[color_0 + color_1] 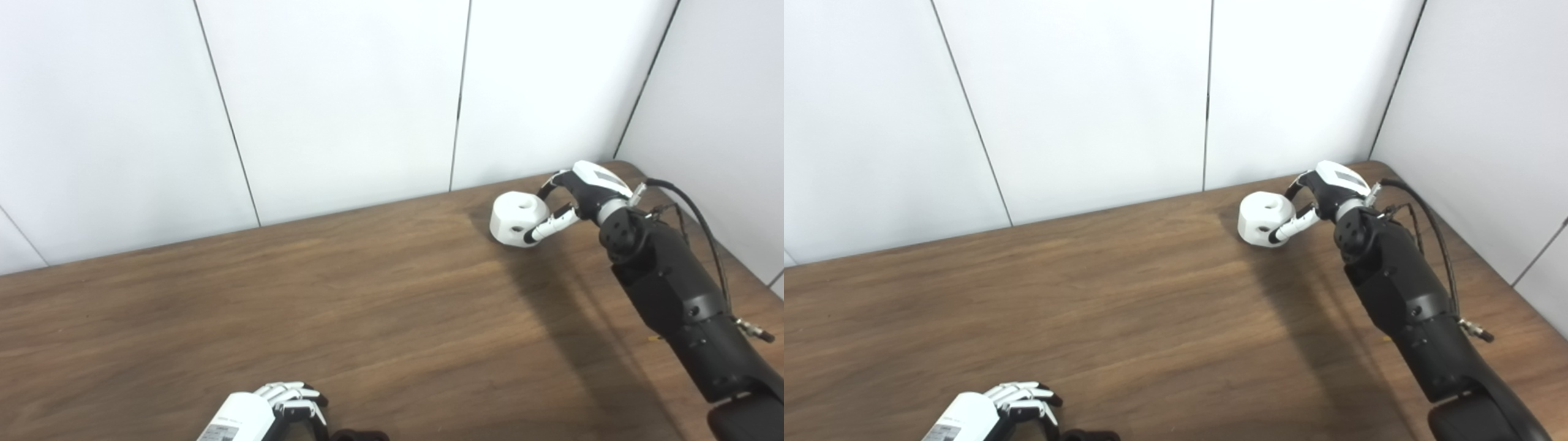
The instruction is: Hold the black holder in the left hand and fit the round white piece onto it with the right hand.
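The round white piece (518,218) is sat near the far right corner of the desk (367,294), close to the back edge, and it looks to be resting on the wood rather than lifted, though that can't be fully confirmed from here. The right hand (566,202) is stretched out to it, with the thumb along its near side and the fingers curled round the back. So the hand is closed around the piece, probably because it has to be carried across to the other side for fitting. A hole is seen in the top face and another in the side, which is presumably where it mates.

The black holder (361,435) is only just caught at the near edge of the desk, left of centre, mostly cut off by the frame. The left hand (288,401) is right beside it, fingers curled down. Whether anything is actually gripped there can't be told, too much is cropped.

The two parts are well apart, at opposite ends of the desk, so the fitting is judged not yet begun. No containers are seen anywhere on the desk, so nothing is held in anything.
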Motion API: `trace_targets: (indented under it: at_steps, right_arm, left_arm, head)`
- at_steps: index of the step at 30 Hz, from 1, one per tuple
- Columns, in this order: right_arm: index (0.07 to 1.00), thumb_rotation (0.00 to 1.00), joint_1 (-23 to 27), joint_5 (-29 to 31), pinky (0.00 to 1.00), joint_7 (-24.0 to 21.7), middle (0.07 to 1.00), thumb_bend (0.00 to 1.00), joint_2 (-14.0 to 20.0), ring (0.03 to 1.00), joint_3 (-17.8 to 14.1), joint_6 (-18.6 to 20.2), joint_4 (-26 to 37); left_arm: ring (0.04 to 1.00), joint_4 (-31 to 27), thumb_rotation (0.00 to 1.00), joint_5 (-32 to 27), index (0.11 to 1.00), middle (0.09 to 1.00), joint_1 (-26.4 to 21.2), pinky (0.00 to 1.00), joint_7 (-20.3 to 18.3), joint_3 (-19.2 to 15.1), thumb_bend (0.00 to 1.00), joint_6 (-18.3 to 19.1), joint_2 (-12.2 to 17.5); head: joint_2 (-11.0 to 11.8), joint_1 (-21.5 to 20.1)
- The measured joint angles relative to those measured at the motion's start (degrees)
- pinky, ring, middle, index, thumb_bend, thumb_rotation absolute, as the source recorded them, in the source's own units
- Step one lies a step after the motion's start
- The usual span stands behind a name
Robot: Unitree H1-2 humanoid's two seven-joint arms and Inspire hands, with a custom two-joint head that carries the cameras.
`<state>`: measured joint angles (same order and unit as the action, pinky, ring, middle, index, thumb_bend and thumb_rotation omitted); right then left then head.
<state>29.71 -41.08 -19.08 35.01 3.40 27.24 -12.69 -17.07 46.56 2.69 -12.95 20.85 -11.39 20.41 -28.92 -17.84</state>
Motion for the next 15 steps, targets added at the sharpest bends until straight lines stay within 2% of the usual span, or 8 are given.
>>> trace_targets:
  at_steps: [15]
  right_arm:
    - [0.696,0.29,0.0,0.6,0.92,1.0,0.925,0.9,0.0,0.984,0.8,-0.1,0.1]
  left_arm:
    - [0.808,-0.1,0.05,0.0,0.484,0.748,0.0,0.8,-0.2,0.1,0.52,0.2,0.0]
  head:
    - [-0.3,0.2]
